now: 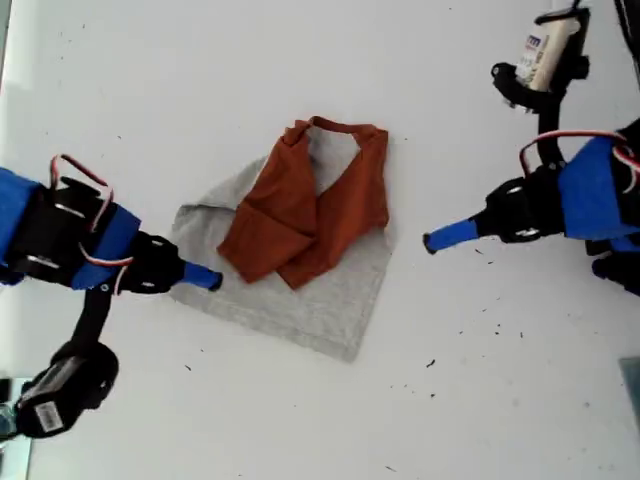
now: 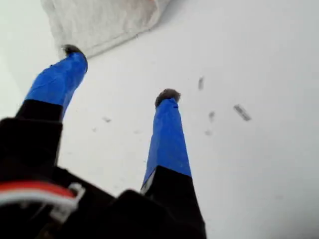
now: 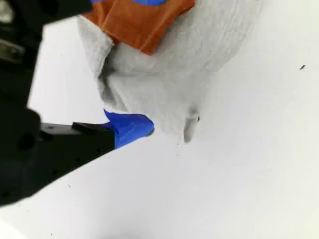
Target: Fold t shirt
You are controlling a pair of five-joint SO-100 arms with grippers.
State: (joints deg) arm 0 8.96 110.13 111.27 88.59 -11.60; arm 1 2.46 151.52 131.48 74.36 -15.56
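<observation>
**Sleeves Crossed, T-Shirt Lies Mid-Desk Between Two Arms**

White and flecked with small dark specks, the desk (image 1: 300, 60) carries the t shirt (image 1: 330, 295) near its middle in the exterior view. The shirt lies flat, with both rust-orange sleeves folded inward and crossed over the heather-grey body, and the neckband toward that view's top.

My second gripper (image 1: 203, 277) comes in from the exterior view's left, its blue-taped tip touching the shirt's grey edge. In its own wrist view the jaws stand wide apart. One blue finger (image 3: 130, 128) sits against a bunched grey fold (image 3: 164, 84), and the other is just visible beyond the orange cloth.

My first gripper (image 1: 445, 238) sits on the exterior view's right, just beside the shirt and clear of it. Its jaws (image 2: 119, 72) are spread over bare desk, with one fingertip near the grey hem (image 2: 99, 20).
</observation>
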